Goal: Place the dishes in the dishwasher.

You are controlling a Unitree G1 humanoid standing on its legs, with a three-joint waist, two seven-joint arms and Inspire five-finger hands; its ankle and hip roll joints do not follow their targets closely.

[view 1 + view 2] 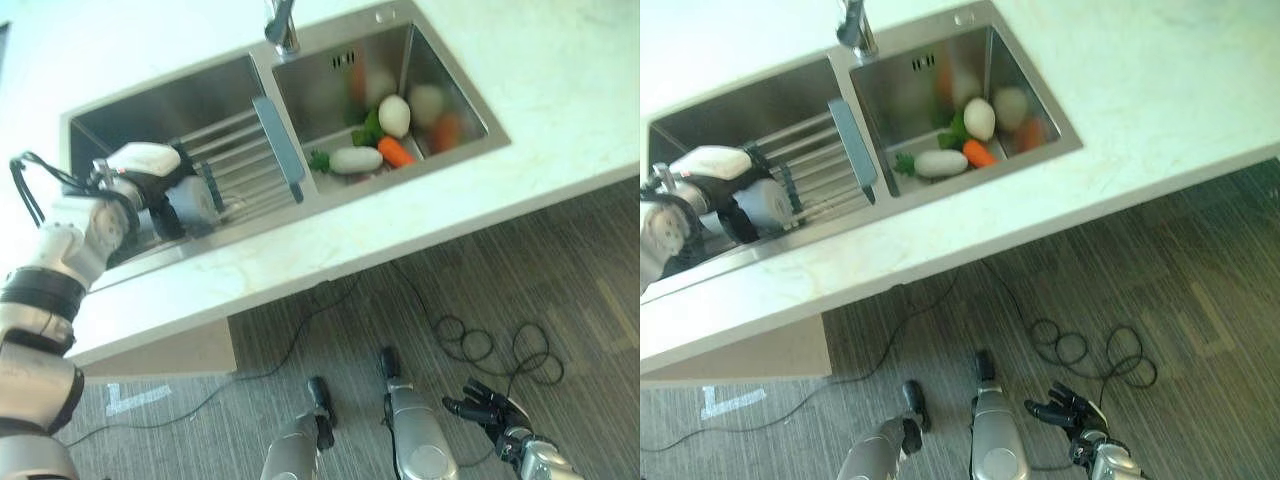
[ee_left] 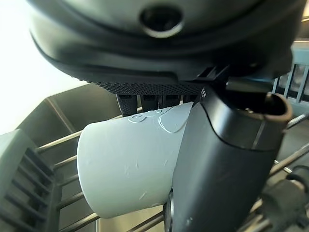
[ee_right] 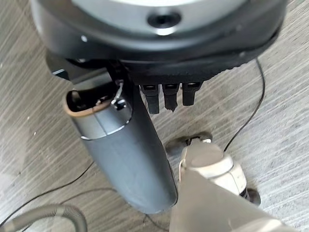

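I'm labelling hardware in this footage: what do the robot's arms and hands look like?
The left arm is silver-grey with black bands; a black cable loops by its wrist. The left hand is dark with a white cover over its back and a thick, rounded dark thumb. The right hand is dark with slim fingers on a silver-grey wrist.

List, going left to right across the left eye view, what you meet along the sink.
Left hand gripping a pale cup → drying rack → white radish → carrot.
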